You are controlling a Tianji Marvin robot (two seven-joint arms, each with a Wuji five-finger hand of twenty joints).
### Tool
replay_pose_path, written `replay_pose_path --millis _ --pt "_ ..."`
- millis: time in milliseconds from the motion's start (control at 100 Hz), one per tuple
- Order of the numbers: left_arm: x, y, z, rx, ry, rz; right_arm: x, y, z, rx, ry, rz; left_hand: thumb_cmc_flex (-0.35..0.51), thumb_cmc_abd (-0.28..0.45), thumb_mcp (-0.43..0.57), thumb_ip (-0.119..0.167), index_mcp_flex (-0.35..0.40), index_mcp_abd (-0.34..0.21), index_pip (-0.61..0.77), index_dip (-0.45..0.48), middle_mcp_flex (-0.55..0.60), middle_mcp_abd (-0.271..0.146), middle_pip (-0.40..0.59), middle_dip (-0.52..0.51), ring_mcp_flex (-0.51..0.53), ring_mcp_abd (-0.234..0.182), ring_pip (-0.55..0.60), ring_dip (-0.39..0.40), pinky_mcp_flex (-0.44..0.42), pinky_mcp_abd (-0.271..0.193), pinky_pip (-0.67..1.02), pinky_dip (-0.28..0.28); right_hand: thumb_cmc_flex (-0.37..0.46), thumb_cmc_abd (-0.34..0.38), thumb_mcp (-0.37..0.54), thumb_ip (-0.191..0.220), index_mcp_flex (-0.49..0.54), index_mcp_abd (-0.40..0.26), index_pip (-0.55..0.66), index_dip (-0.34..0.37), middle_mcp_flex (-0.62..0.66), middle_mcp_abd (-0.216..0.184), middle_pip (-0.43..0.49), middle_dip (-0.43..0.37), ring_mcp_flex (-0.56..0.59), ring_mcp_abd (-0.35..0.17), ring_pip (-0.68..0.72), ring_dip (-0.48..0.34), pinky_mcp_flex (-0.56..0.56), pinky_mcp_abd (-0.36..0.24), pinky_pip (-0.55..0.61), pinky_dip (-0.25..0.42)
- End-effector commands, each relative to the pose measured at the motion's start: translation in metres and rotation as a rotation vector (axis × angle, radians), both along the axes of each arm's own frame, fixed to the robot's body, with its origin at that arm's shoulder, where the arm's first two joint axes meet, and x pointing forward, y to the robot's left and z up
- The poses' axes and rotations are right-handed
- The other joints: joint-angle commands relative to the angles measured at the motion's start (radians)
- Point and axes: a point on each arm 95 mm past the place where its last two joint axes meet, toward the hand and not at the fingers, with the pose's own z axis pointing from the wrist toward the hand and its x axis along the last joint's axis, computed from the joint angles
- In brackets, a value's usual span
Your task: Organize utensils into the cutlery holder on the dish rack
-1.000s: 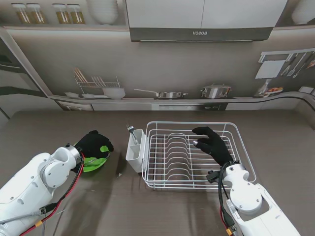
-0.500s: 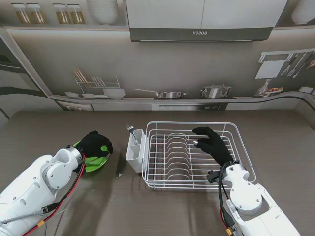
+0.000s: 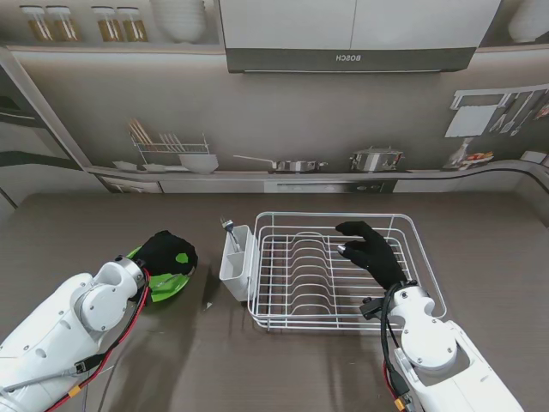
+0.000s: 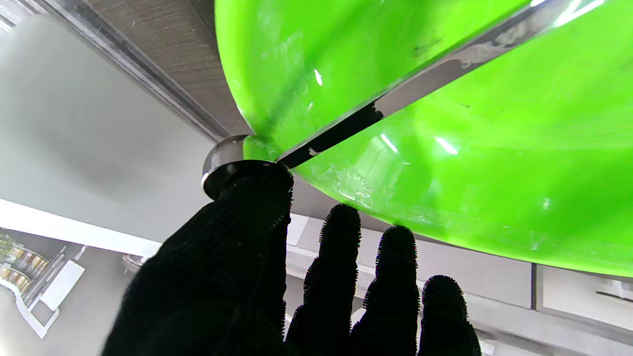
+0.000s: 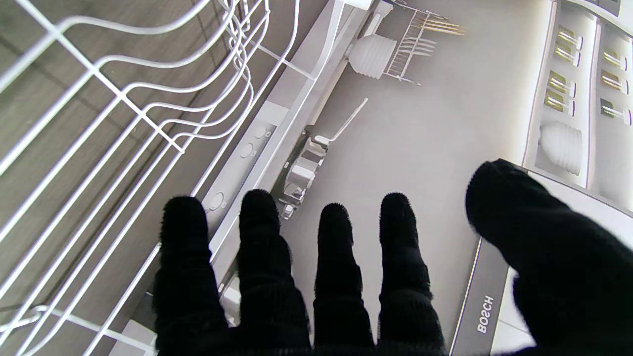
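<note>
Left hand (image 3: 165,251): we rest it on the green bowl (image 3: 165,285), thumb (image 4: 252,198) touching a spoon (image 4: 420,84); grasp unclear.
Right hand (image 3: 367,249): we hold it spread, empty, over the dish rack (image 3: 343,314).

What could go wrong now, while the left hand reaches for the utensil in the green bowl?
The left hand touches only the end of the metal utensil, so it might slip away along the slick green bowl. Pushing could also tip or slide that bowl. The cutlery holder already holds one utensil, which may block insertion.
</note>
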Motion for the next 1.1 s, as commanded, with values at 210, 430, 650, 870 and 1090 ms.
replay_pose_path --millis 210,430,650,870,1090 --pt "-0.003 0.000 0.003 0.004 0.018 -0.009 -0.002 0.004 -0.001 0.004 0.008 0.016 0.072 0.094 -0.029 0.016 -0.015 -0.025 0.153 0.075 -0.002 -0.007 0.003 0.014 -0.001 -0.015 0.012 0.004 -0.015 0.002 -0.009 0.010 -0.026 0.022 -0.012 0.025 -0.007 -0.003 -0.013 -0.024 -0.004 0.004 -0.011 -0.013 0.024 -0.007 0.005 0.011 0.005 -0.008 -0.022 0.026" --pt "-0.003 0.003 0.006 -0.009 0.019 -0.002 -0.002 0.005 -0.001 0.004 0.009 0.015 0.095 0.118 -0.063 0.019 -0.047 -0.030 0.185 0.105 -0.005 -0.008 0.003 0.014 -0.006 -0.014 0.008 0.003 -0.020 0.002 -0.010 0.013 -0.026 0.022 -0.012 0.025 -0.008 -0.003 -0.013 -0.024 -0.004 0.003 -0.011 -0.013 0.024 -0.006 0.004 0.011 0.005 -0.009 -0.023 0.026" --pt "-0.003 0.005 0.009 -0.010 0.025 -0.004 -0.002 0.005 -0.001 0.004 0.010 0.016 0.121 0.147 -0.104 0.022 -0.084 -0.026 0.216 0.145 -0.014 -0.007 0.002 0.015 -0.012 -0.015 0.003 0.003 -0.025 0.002 -0.011 0.017 -0.026 0.023 -0.012 0.025 -0.010 -0.004 -0.014 -0.025 -0.005 0.004 -0.011 -0.014 0.023 -0.006 0.004 0.011 0.005 -0.008 -0.023 0.027" --pt "-0.004 0.007 0.018 -0.012 0.012 -0.012 -0.002 0.005 -0.001 0.006 0.011 0.015 0.129 0.162 -0.124 0.020 -0.096 -0.023 0.237 0.172 -0.006 -0.009 0.018 0.030 -0.008 -0.018 0.003 0.004 -0.020 -0.001 -0.010 0.018 -0.026 0.024 -0.012 0.025 -0.010 -0.004 -0.014 -0.025 -0.005 0.003 -0.011 -0.014 0.023 -0.007 0.004 0.011 0.004 -0.009 -0.025 0.027" --pt "-0.007 0.011 0.031 -0.027 -0.010 -0.014 -0.002 0.005 -0.001 0.007 0.010 0.014 0.133 0.172 -0.135 0.017 -0.105 -0.014 0.245 0.201 0.006 -0.018 0.046 0.065 0.002 -0.022 0.007 0.006 -0.015 -0.002 -0.009 0.018 -0.027 0.024 -0.013 0.025 -0.009 -0.003 -0.014 -0.025 -0.005 0.004 -0.012 -0.014 0.023 -0.007 0.003 0.011 0.004 -0.008 -0.026 0.028"
